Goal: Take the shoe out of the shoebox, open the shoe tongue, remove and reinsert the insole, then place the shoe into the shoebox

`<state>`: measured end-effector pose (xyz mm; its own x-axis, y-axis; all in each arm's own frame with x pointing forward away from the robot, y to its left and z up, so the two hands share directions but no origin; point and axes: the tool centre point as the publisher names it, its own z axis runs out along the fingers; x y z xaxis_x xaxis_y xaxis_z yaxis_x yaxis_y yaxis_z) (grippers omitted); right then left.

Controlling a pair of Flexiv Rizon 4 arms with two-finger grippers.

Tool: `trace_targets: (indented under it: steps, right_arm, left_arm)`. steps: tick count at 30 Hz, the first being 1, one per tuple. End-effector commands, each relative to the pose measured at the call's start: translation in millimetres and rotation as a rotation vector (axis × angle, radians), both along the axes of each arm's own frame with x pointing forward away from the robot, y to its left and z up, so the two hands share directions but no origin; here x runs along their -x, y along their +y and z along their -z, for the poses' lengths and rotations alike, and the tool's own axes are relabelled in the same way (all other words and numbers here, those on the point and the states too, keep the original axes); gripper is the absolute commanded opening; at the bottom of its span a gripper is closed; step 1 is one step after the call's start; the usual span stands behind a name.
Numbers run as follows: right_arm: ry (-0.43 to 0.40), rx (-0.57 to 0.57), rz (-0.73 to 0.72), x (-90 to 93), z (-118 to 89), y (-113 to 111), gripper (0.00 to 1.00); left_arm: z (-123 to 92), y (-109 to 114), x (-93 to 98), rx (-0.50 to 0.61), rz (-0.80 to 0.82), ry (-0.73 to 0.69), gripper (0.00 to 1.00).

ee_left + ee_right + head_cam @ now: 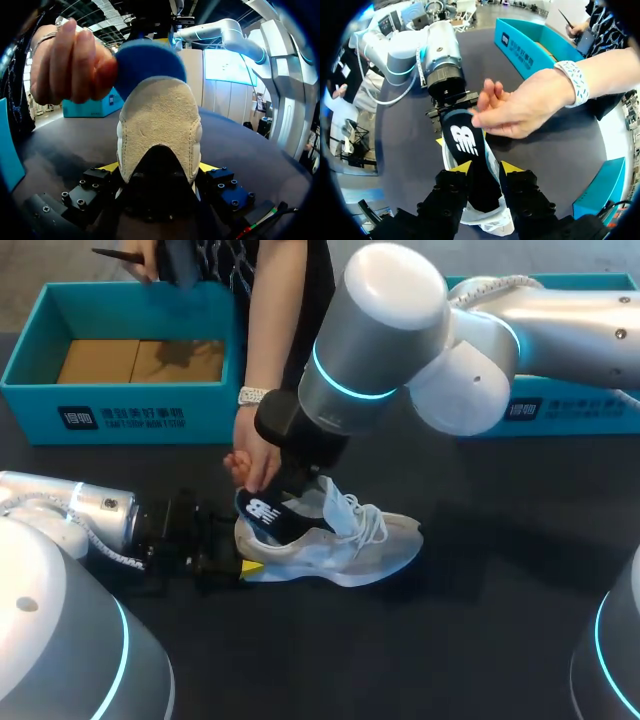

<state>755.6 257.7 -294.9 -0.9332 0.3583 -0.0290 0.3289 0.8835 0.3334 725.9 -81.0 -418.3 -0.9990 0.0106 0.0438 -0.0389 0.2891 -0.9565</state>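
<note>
Grey-white sneaker [340,550], sole down on black table [480,640], teal shoebox [130,415] behind it: left gripper [159,167] clamped on its heel, right gripper [487,167] above it, part open near the black insole [465,137] raised from its opening, person's hand [520,107] holding that insole's heel end.

The left claw [157,167] lies low and level, fingers clamped on the shoe's [340,550] heel. The right claw [486,168] points steeply down, fingers part open near the insole [465,140].

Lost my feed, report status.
Left gripper shut on shoe heel. Right gripper part open near insole, partly out. Person's hand on insole tip.
</note>
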Motion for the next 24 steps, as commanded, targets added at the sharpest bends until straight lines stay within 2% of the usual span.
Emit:
trace_targets:
  steps: [1,7,15,24]
  right_arm:
    - [0.012,-0.007,-0.009,-0.9,6,3,0.31]
    - [0.021,-0.008,-0.018,1.3,5,4,0.33]
    - [0.027,0.001,-0.029,2.9,-6,-1,0.35]
    - [0.09,-0.033,-0.104,7.2,-4,1,0.37]
  left_arm:
    - [2,-1,1.5,-0.001,-0.004,-0.002,0.0]
    - [2,-1,1.5,-0.001,-0.004,-0.002,0.0]
    - [2,-1,1.5,-0.001,-0.004,-0.002,0.0]
    - [2,-1,1.5,-0.001,-0.004,-0.002,0.0]
